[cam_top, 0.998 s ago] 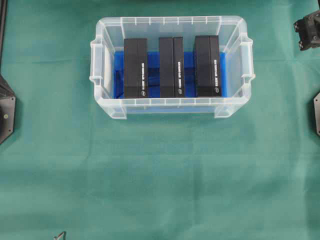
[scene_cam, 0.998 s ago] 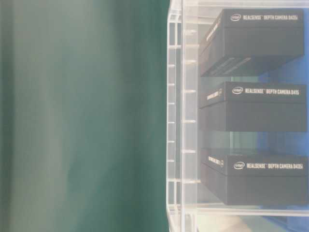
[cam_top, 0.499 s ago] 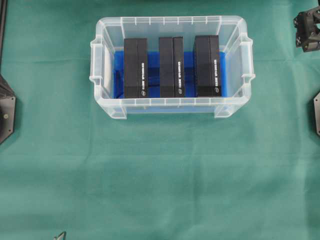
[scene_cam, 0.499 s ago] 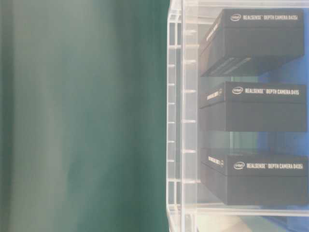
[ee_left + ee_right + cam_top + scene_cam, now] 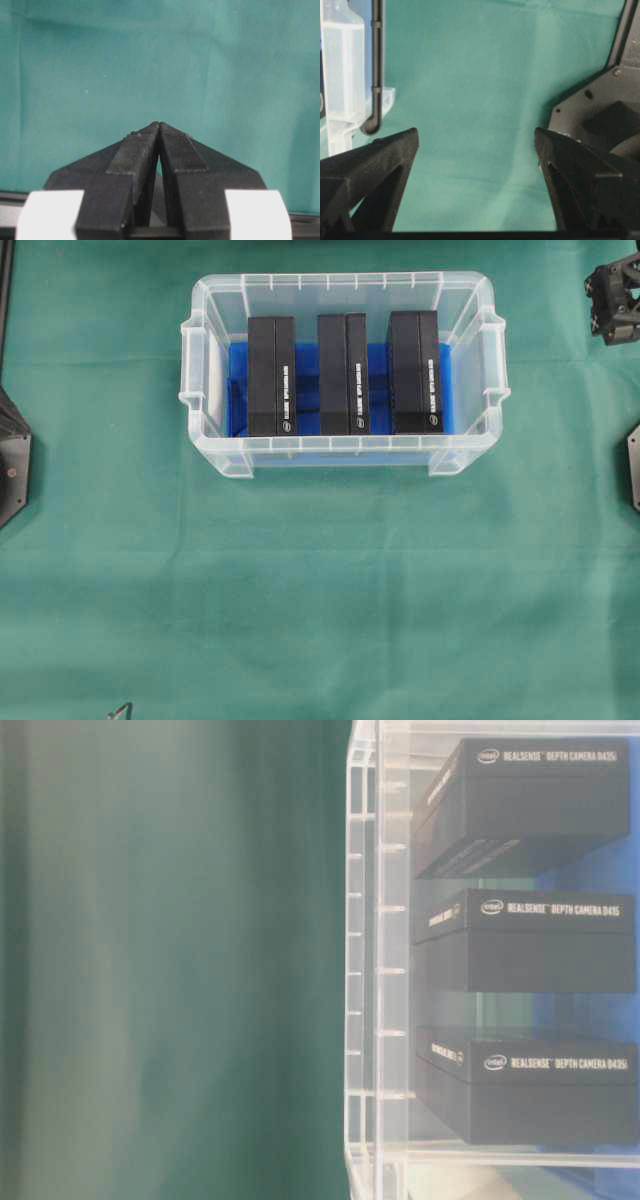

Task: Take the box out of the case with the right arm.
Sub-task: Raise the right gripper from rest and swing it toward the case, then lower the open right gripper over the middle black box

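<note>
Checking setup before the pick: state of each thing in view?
Case: no lid on, upright on the cloth.
Left box: in the case, on edge.
Middle box: in the case, on edge.
Right box: in the case, on edge.
Left pincer: shut, empty, over bare cloth.
Right pincer: open, empty, outside the case.
Cloth: flat, faint creases.

Right gripper (image 5: 476, 150) — jaws now spread wide (shut a second ago) — slightly shifted at the overhead view's corner.

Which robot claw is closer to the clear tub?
Right. The right gripper sits just off the case's far right corner; the left gripper shows only cloth beneath it.
</note>
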